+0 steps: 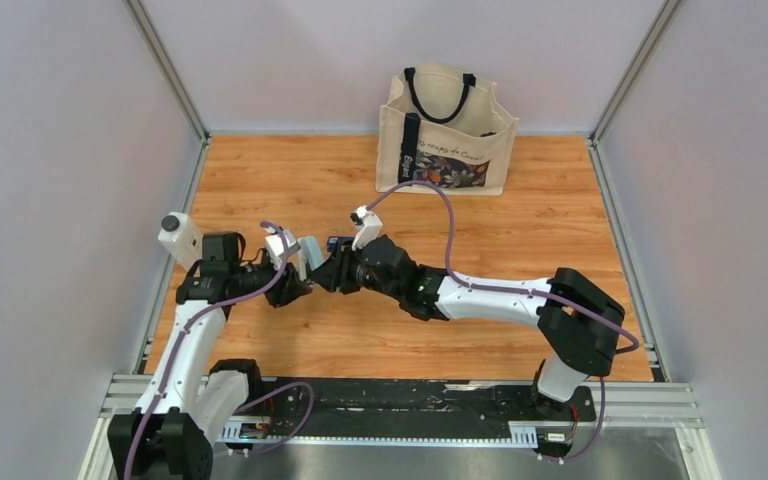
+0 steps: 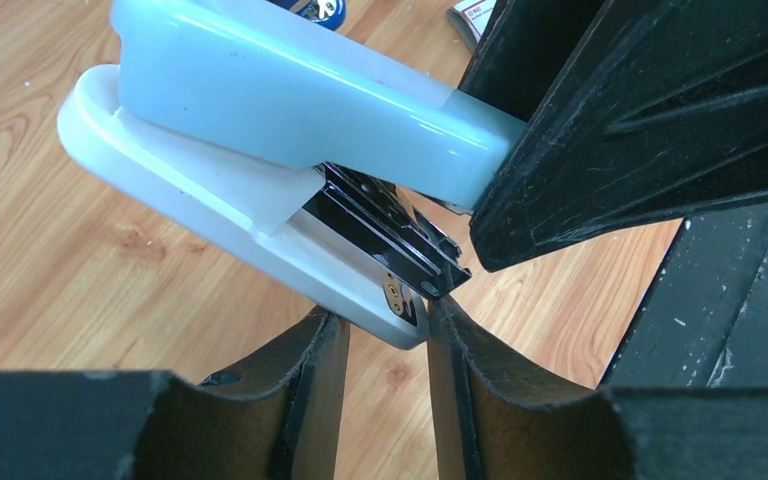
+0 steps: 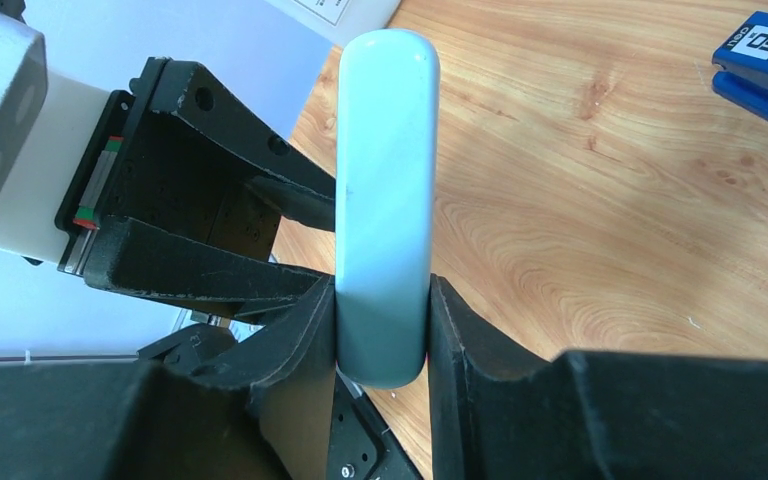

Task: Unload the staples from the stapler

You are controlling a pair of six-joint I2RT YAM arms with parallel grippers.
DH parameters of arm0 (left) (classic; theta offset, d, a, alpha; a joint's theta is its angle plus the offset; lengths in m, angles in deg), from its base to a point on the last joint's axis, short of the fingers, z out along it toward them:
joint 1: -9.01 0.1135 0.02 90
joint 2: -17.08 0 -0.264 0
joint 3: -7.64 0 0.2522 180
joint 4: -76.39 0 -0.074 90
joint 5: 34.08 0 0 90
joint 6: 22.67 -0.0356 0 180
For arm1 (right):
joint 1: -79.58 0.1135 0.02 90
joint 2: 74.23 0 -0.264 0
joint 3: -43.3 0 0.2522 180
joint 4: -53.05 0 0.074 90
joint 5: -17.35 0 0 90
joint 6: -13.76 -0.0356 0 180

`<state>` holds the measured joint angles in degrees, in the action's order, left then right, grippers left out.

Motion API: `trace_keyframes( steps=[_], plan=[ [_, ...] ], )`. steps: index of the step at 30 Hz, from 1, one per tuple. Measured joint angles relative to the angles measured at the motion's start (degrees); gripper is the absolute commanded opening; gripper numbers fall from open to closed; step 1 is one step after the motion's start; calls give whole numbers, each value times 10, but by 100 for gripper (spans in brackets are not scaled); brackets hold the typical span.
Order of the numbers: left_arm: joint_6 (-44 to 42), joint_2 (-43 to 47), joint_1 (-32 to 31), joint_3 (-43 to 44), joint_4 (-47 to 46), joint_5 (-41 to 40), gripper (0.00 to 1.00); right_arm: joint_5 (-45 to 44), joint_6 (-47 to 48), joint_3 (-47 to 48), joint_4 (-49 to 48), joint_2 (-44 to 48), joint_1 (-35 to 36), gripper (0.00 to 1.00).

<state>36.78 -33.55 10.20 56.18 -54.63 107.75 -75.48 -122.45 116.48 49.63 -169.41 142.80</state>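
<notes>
A pale grey-white oblong tool (image 1: 310, 252) hangs above the table between both grippers. In the left wrist view its top half (image 2: 290, 90) is hinged up off its base (image 2: 210, 200), and a dark metal channel (image 2: 390, 225) shows between them. My left gripper (image 2: 388, 325) is shut on the end of the base. My right gripper (image 3: 382, 330) is shut on the top half (image 3: 385, 190). The bright-blue stapler (image 3: 765, 65) lies on the table beyond them, untouched; it also shows in the top view (image 1: 338, 241). No staples are visible.
A canvas tote bag (image 1: 447, 130) stands at the back of the wooden table. A white black-capped block is fixed on my left arm. A small white-and-red box (image 2: 468, 15) lies near the blue stapler. Grey walls close in both sides.
</notes>
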Motion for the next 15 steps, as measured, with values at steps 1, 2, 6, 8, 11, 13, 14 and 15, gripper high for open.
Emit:
trace_keyframes(
  steps=[1,2,6,8,11,13,14,15],
  plan=[
    [-1,2,0,0,2,-2,26,1,0,-2,-1,1,0,0],
    [-3,5,0,-1,2,-4,25,2,0,-2,-2,2,0,0],
    [-16,20,-3,-5,6,-20,21,6,0,-13,-4,11,0,0],
    [-28,28,-14,-10,6,-37,18,10,1,-26,-6,21,1,0],
    [-40,37,-31,-18,5,-60,17,19,5,-48,-10,34,1,0],
    [-50,39,-47,-22,5,-80,15,23,5,-72,-20,45,1,0],
    [-56,39,-54,-23,5,-90,15,25,5,-85,-24,50,1,0],
    [-61,39,-61,-25,4,-98,14,28,5,-97,-26,56,1,0]
  ],
)
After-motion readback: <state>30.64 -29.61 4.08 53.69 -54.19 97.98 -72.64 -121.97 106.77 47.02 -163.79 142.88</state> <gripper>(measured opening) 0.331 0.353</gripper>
